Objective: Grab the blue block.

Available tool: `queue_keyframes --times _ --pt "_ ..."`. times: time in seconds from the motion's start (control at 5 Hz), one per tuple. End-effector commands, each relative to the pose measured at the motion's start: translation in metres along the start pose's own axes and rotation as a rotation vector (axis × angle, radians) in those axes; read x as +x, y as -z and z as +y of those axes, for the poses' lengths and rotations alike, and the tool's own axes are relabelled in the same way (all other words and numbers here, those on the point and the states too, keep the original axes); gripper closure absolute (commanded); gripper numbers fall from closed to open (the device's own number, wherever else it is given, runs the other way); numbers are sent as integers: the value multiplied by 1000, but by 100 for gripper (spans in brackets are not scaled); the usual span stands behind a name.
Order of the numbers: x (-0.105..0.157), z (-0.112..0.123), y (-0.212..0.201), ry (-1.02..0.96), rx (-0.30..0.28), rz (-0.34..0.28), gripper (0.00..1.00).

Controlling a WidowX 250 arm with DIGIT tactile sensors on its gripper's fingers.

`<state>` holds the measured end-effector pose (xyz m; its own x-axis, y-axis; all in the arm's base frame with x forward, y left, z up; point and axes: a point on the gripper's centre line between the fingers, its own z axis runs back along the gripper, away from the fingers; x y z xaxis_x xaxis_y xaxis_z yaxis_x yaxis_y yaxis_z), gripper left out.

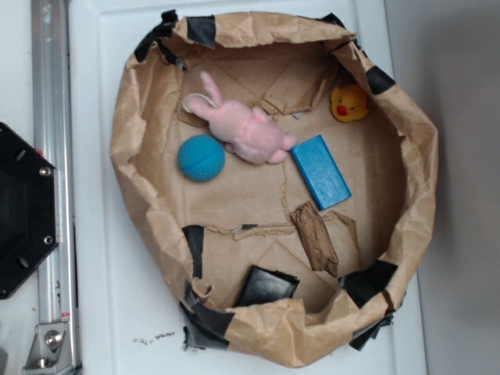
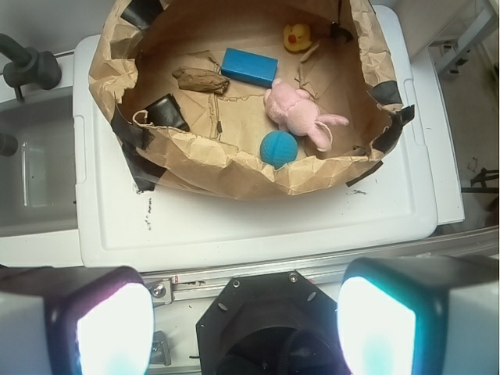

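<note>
1. Blue block (image 1: 320, 172) lies flat on the floor of the brown paper basin (image 1: 125, 156), right of centre in the exterior view, just beside the pink plush bunny (image 1: 242, 129).
2. Going left to right there: the teal dimpled ball (image 1: 201, 158), the bunny, the block, then the yellow rubber duck (image 1: 349, 102) by the far right wall.
3. Below the block sit a black object (image 1: 267, 286) and a brown wood-like piece (image 1: 316, 237).
4. In the wrist view the gripper (image 2: 246, 320) hangs well apart from the basin, above the robot base, its two fingers (image 2: 94, 324) spread wide, holding nothing.
</note>
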<state>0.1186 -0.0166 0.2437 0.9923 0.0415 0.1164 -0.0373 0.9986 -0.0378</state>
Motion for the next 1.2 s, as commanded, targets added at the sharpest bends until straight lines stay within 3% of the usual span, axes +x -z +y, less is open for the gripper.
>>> queue_keyframes --times 0.0,0.2,0.4,0.6,1.0 --pt "0 0 0 0 0 0 0" --pt "48 26 28 86 117 -59 0" --pt "99 25 54 235 134 -75 0" --pt "137 16 99 408 101 -40 0" --pt "149 13 168 719 57 26 0"
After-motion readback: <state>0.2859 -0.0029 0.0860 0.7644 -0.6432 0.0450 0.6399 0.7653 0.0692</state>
